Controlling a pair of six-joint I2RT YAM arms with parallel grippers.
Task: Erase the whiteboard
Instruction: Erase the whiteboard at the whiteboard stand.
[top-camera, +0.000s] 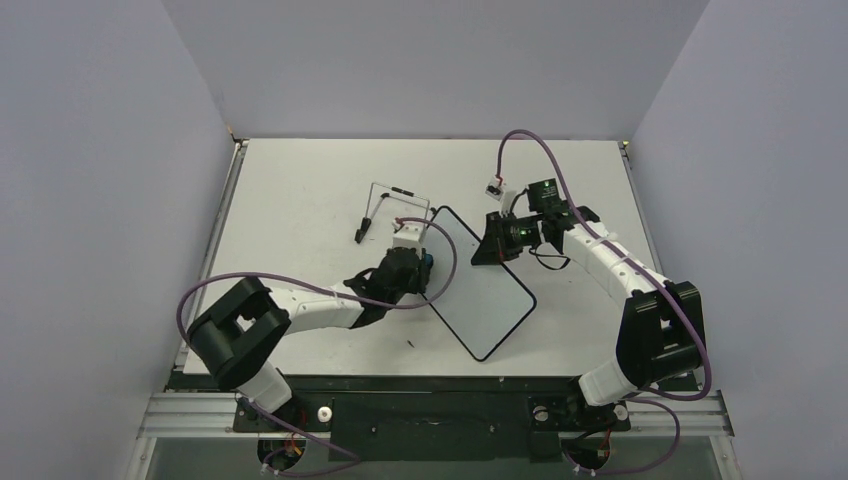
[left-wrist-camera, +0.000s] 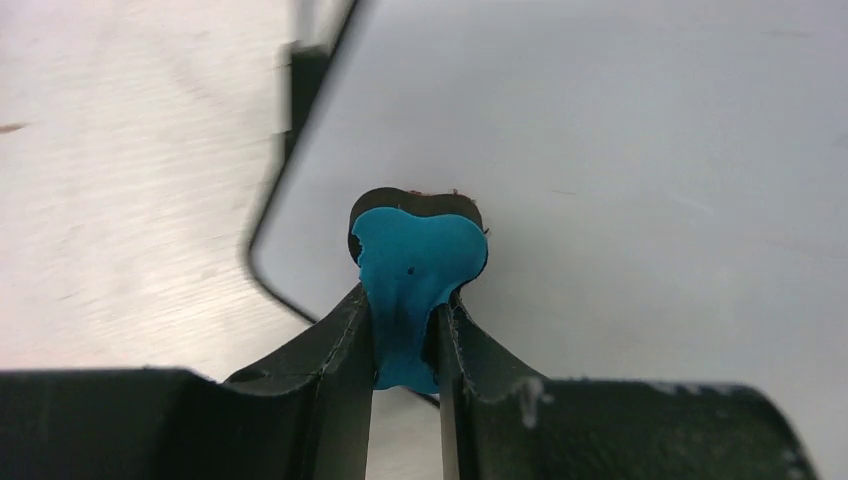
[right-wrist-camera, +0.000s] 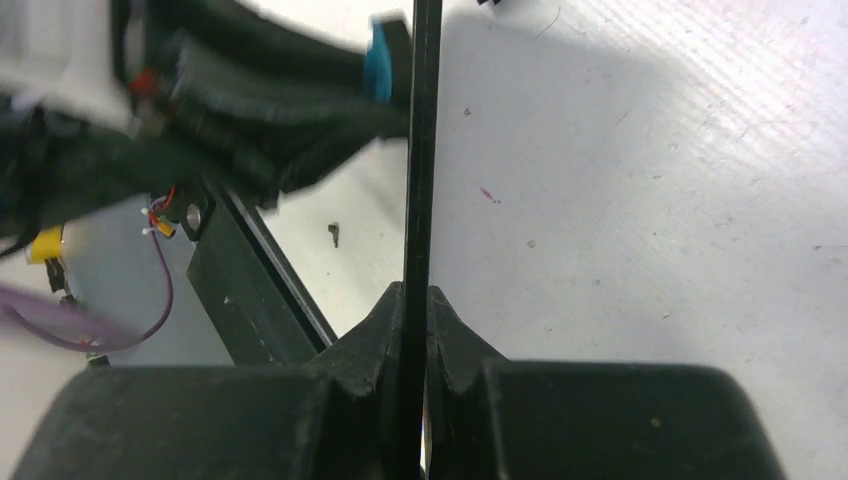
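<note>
1. While the right arm pins the board, wiping looks to be the step in hand; that's my read.
2. Whiteboard (top-camera: 485, 295) lies diagonal at mid worktop (top-camera: 300, 200), between both arms. Wire stand (top-camera: 385, 205) sits behind it, apart.
3. Left end effector (top-camera: 408, 268): jaws nearly closed, pinching a small blue eraser (left-wrist-camera: 415, 265). Its lobed head pokes out past the tips, dark felt side toward the board.
4. Eraser is just inside the board's rounded corner on the left arm's side. Looks pressed on, but I can't confirm contact.
5. Right end effector (top-camera: 503, 238): clamped tight on the board's far-right edge. Right wrist cam shows the frame edge-on as a thin black line between the tips.
6. Can't tell whether the board is flat or tipped up at the held edge.
7. No green marks visible on the face in the left wrist cam or overhead. Res is too low to rule out faint traces.
8. Next move, as I judge it: sweep the eraser across toward the right arm w/ steady downward pressure and felt kept flat. Right grip has to stay firm so the board doesn't skid.
</note>
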